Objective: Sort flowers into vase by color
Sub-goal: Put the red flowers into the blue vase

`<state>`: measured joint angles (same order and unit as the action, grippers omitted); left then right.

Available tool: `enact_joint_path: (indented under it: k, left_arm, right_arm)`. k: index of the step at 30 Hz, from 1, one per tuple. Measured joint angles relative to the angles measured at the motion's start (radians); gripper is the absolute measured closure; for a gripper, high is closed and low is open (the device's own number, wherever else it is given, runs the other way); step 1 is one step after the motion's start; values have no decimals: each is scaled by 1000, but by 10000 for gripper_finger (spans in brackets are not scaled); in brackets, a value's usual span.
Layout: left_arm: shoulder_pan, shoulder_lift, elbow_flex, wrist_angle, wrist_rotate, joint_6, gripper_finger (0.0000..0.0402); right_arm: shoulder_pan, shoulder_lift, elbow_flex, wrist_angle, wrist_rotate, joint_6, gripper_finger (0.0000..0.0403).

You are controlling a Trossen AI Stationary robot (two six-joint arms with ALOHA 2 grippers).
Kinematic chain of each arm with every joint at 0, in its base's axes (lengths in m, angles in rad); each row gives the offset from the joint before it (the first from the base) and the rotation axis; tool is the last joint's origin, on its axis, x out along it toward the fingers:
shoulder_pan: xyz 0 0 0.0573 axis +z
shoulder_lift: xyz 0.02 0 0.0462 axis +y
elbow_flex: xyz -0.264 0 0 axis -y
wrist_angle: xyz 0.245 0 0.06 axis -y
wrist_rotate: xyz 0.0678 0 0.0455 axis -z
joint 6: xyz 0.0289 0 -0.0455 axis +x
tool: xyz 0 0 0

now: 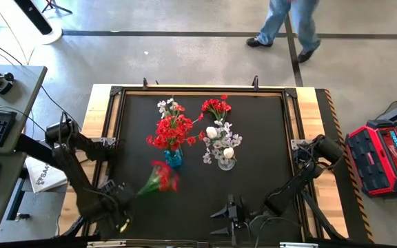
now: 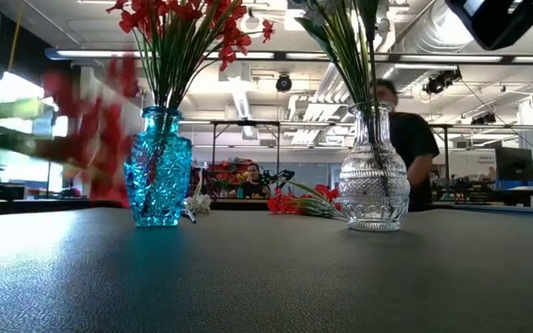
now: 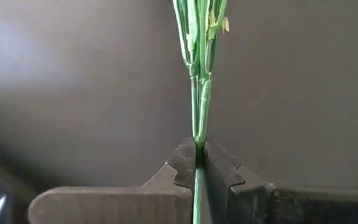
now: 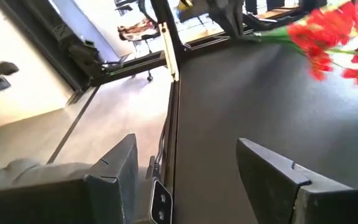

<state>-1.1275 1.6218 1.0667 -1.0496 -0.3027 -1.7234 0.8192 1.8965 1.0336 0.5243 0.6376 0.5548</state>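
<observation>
A blue vase [image 1: 174, 159] holds red flowers [image 1: 173, 129], and a clear vase [image 1: 226, 162] to its right holds white flowers [image 1: 219, 140]. In the low view the blue vase [image 2: 160, 168] and the clear vase [image 2: 373, 182] stand upright on the mat. Near the table's front left, my left gripper [image 1: 124, 210] is shut on a red sprig [image 1: 162, 178]. That sprig is blurred in the low view [image 2: 100, 120]. My right gripper [image 1: 229, 215] stands open at the front middle, with nothing between its fingers [image 4: 272, 180]. My left gripper pinches the red sprig's green stem [image 3: 197, 118] between its two fingertips, low on the stem and well away from the blossoms. The fingers come from above and lie across the stem. The sprig is lifted off the mat, and its blossoms [image 4: 331, 31] point toward the blue vase.
More red flowers [image 1: 216, 108] lie on the mat near the far edge, and a white sprig [image 1: 164, 105] lies left of them. A raised black frame [image 1: 116, 124] borders the mat. A person [image 1: 288, 24] walks beyond the far edge.
</observation>
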Motion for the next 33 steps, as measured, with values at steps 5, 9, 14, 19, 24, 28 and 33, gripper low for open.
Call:
enact_joint_path:
  k: [5,9,14,19,24,28,33]
  left_arm:
    - [-59,-2,57,71,-322,143,401]
    - [-87,2,58,258,-576,402,401]
    - [-65,15,58,520,-809,774,401]
    - [3,19,58,706,-857,1050,401]
    - [88,19,58,778,-789,1171,401]
    - [141,19,58,795,-748,1197,401]
    - [181,19,58,798,-723,1204,401]
  right_arm:
    - [-3,2,0,26,-12,-72,199]
    - [-4,2,0,74,-14,-139,199]
    - [-40,10,0,173,8,-271,199]
    - [-105,45,19,310,-8,-405,199]
    - [-150,73,133,289,-40,-551,199]
    - [-160,92,235,277,24,-663,199]
    - [-161,95,322,209,51,-694,212]
